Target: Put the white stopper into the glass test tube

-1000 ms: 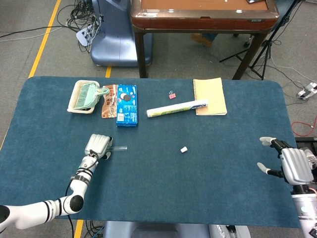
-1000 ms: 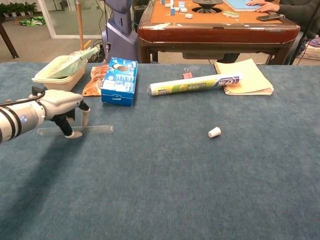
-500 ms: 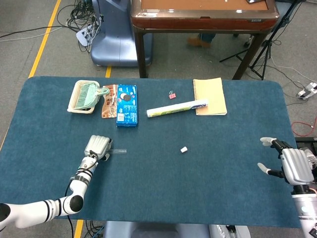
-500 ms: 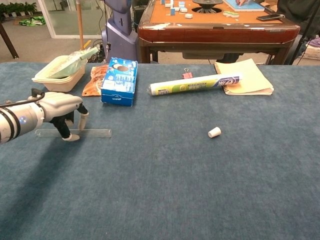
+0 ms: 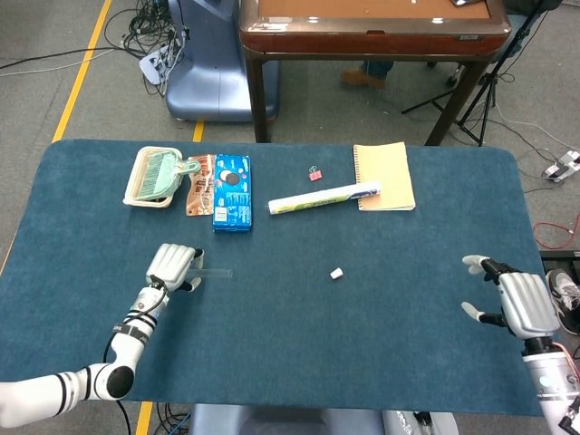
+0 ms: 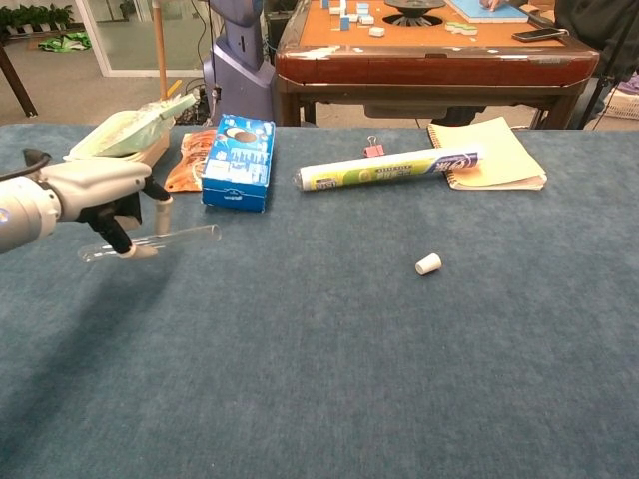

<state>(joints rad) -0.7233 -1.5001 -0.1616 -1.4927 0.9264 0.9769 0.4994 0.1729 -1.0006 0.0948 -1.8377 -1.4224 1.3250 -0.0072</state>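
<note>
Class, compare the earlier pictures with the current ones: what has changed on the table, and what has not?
The left hand has lifted the glass test tube off the table, open end tilted up. The right hand shifted slightly to the left, empty. The white stopper stayed put.

The desk [image 5: 299, 353] is covered in deep teal-blue cloth. A small white stopper [image 5: 335, 272] lies on it. The test tube [image 6: 150, 240] is clear glass, held by the silver-grey left hand [image 6: 95, 190] with dark fingers [image 6: 112, 235]. The right hand [image 5: 517, 304] is silver-grey too. Near the far edge: a bright blue box [image 5: 231, 190] with white print, a cream basket [image 5: 149, 177], a pale yellow notebook [image 5: 385, 175], a white-and-green roll [image 5: 322, 198], a pink clip [image 5: 314, 174].
</note>
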